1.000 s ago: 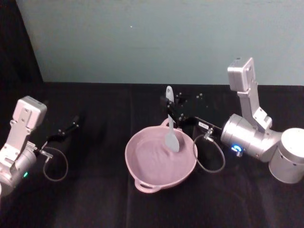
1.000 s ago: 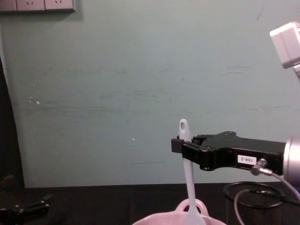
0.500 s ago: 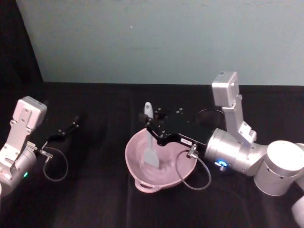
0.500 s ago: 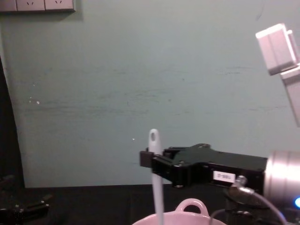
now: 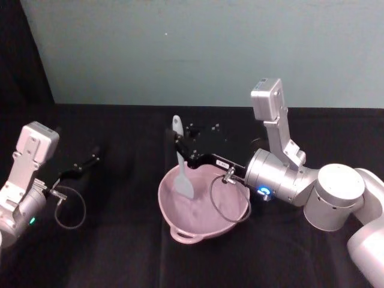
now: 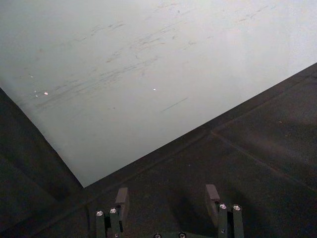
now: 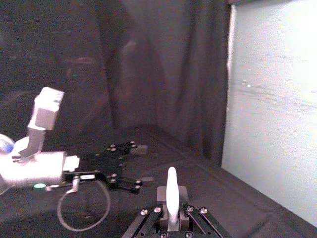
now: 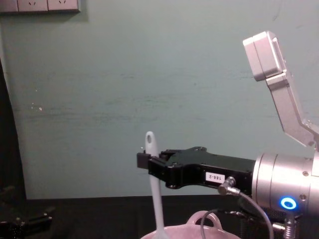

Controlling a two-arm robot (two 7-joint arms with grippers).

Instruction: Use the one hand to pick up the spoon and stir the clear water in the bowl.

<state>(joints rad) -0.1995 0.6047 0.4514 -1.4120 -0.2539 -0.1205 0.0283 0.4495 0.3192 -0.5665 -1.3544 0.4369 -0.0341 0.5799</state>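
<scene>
Since the black table (image 5: 120, 258) is the biggest thing going, we'll start there: it runs back to a pale teal wall (image 5: 180, 48). Next down in size is the right arm (image 5: 282, 180) (silver, with a little blue light glowing on the wrist). It reaches in from the right, across the top of the bowl (image 5: 161, 198).

That bowl sits about mid-table, pinkish-white, with a loop handle on its near rim. From the chest camera we just catch its rim and a loop (image 8: 198, 219) poking up at the bottom edge.

The right gripper (image 5: 178, 147) hangs over the rear left part of the bowl and is clamped tight on the spoon (image 5: 180, 167), a bit below the hole end of the handle. From the chest the same grip is plain, black jaws (image 8: 145, 162) pinching the white handle (image 8: 155, 204).

The spoon stands close to upright, hole end up, blade down inside the bowl on its left side. We can't tell whether the blade reaches the bottom, and we can't make out the water either.

Way off to the left, well apart from the bowl, the left gripper (image 5: 90, 161) sits low over the table. Its own wrist camera shows the fingers (image 6: 212, 194) spread wide with nothing between them.
</scene>
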